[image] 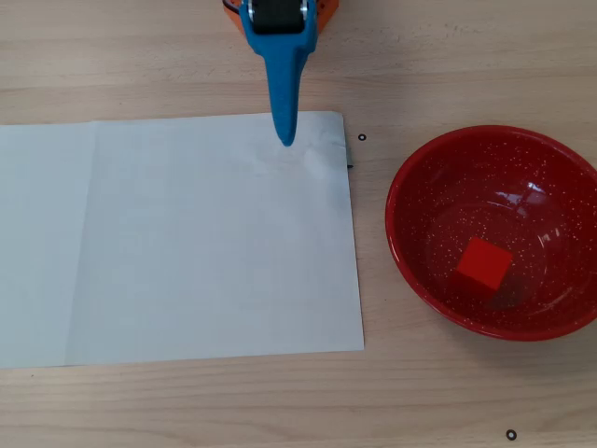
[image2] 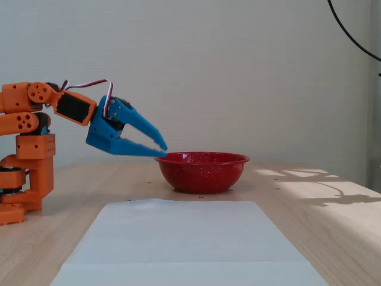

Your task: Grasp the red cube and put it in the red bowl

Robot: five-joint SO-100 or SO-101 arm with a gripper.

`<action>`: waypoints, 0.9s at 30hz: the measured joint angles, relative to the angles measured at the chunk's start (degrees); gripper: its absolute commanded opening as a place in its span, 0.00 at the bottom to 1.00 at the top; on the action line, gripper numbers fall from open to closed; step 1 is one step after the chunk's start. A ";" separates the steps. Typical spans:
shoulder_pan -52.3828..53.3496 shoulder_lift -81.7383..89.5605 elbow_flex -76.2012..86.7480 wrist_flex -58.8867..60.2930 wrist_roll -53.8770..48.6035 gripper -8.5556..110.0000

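Observation:
The red cube lies inside the red speckled bowl, just below its middle, in the overhead view. In the fixed view the bowl stands on the table and its wall hides the cube. My blue gripper is empty and hangs over the top edge of the white paper, well left of the bowl. In the fixed view the gripper is raised at rim height just left of the bowl, its fingertips together.
A large white paper sheet covers the left and middle of the wooden table. The orange arm base stands at the left in the fixed view. Small black marks dot the table.

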 measured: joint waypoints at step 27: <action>-0.09 0.00 0.09 18.98 -4.92 0.08</action>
